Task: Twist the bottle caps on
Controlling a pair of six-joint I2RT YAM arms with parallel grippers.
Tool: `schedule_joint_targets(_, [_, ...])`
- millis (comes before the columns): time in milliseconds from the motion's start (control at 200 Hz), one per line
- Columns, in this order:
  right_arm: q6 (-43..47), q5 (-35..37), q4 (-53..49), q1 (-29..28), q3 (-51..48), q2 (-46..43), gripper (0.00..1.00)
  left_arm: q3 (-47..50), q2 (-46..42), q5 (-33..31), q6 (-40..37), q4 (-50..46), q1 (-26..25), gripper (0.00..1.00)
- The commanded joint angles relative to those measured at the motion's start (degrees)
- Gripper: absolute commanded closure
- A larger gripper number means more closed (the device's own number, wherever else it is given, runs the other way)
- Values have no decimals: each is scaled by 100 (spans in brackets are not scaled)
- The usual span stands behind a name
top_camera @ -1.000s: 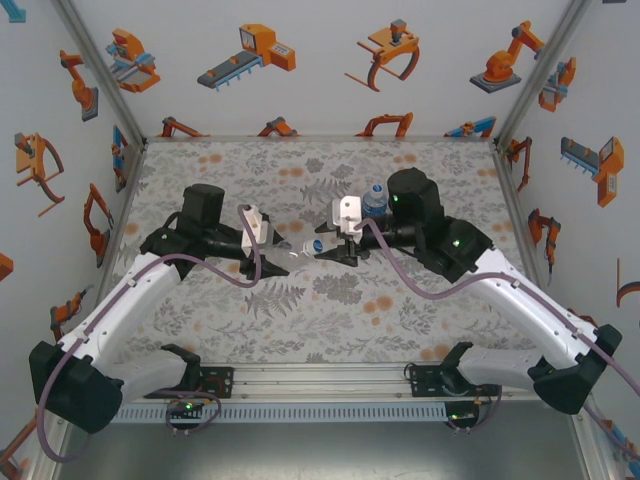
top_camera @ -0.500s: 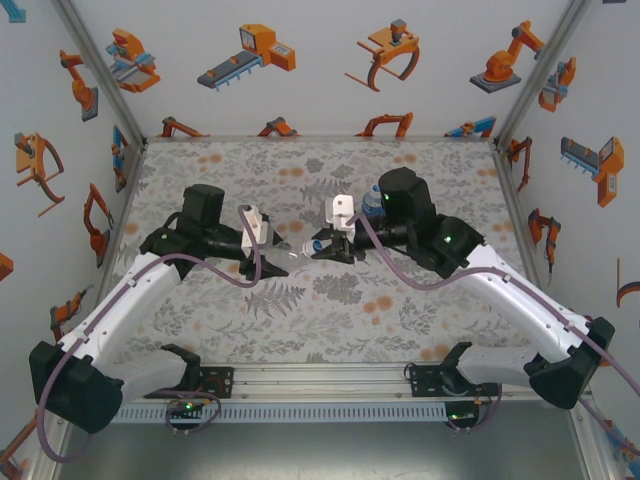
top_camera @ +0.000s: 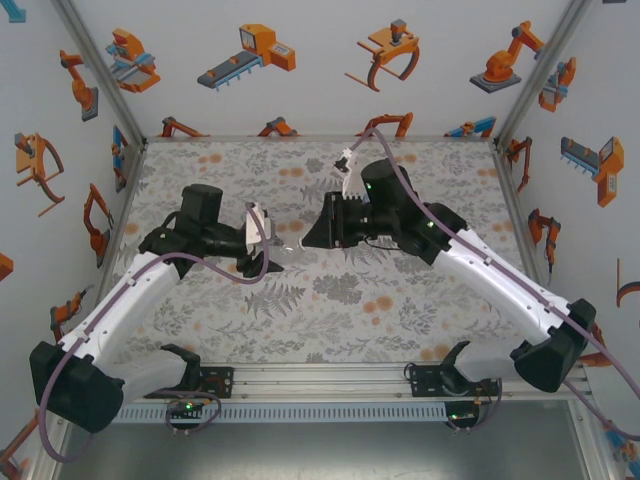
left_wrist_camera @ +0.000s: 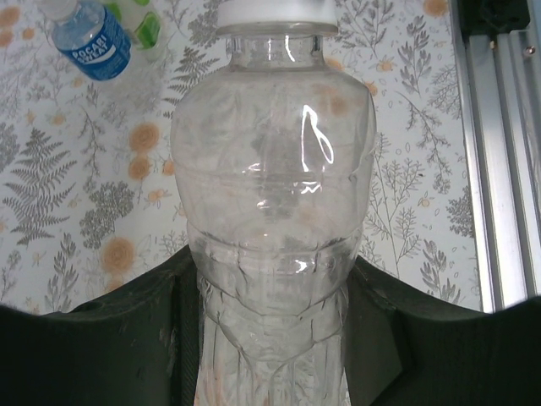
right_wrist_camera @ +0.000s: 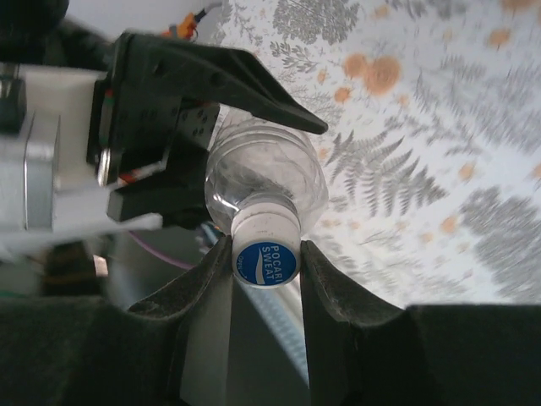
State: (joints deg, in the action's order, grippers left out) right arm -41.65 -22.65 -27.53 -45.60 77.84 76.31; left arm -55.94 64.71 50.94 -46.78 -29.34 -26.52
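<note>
Though empty, clear bottle [left_wrist_camera: 272, 211] with white cap [left_wrist_camera: 272, 10].

On my left wrist view, the clear bottle [left_wrist_camera: 275, 211] runs off the lower edge, its lower sides behind the left claw [left_wrist_camera: 272, 288], and its white cap [left_wrist_camera: 275, 10] is cropped at the top. The blue-label bottle [left_wrist_camera: 91, 38] is cropped too. From above, I can't make out the cap by the right claw [top_camera: 312, 235]: too small.

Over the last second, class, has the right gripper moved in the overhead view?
Yes. Against the fixed near rail, the right gripper has shifted slightly away and rolled its wrist over.
</note>
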Motion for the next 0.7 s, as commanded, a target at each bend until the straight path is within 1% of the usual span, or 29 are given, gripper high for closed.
schedule_joint_targets(0, [-1915,188,-214,-45,112,208,100,-158,-54,479,12,236,-96,100])
schedule_joint_targets(95, [-1827,148,-165,-41,212,217,100,-154,-71,486,12,238,-98,100])
schedule_joint_targets(200, [-1423,146,-183,-11,291,107,76,-154,-81,487,20,238,-99,100])
schedule_joint_targets(320, [-358,279,-121,38,391,-167,53,-157,-72,496,12,236,-98,100])
schedule_joint_targets(376, [421,225,55,47,362,-338,47,-161,-56,510,17,238,-98,100])
schedule_joint_targets(416, [1080,139,204,49,288,-465,45,-162,-47,520,12,236,-98,100])
schedule_joint_targets(486, [2284,-11,453,49,89,-704,44,-150,-60,540,4,238,-98,100])
schedule_joint_targets(571, [3930,-433,579,50,-135,-947,43,-133,-68,582,-21,237,-98,100])
schedule_joint_targets(611, [4773,-708,551,43,-219,-1052,43,-121,-73,610,-28,236,-97,100])
schedule_joint_targets(696, [6176,-1178,311,44,-248,-1119,41,-120,-68,726,-61,236,-98,100])
